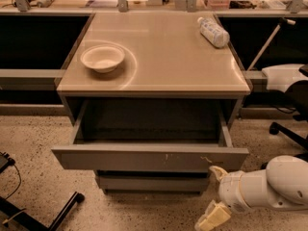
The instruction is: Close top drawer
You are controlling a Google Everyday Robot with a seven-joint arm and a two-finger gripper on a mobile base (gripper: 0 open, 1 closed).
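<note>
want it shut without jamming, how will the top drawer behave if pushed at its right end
The top drawer is a wide, stiff-looking metal box, so it should probably slide rather than flex. Its visible inside is bare, so likely light. The gripper sits low by its right end; an off-centre push might skew it.

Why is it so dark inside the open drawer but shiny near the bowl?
In the camera view, the tabletop overhangs the top drawer, shading its inside; light glares in a pale arc beside the bowl; the end effector, low at the right below the drawer front, is well lit.
</note>
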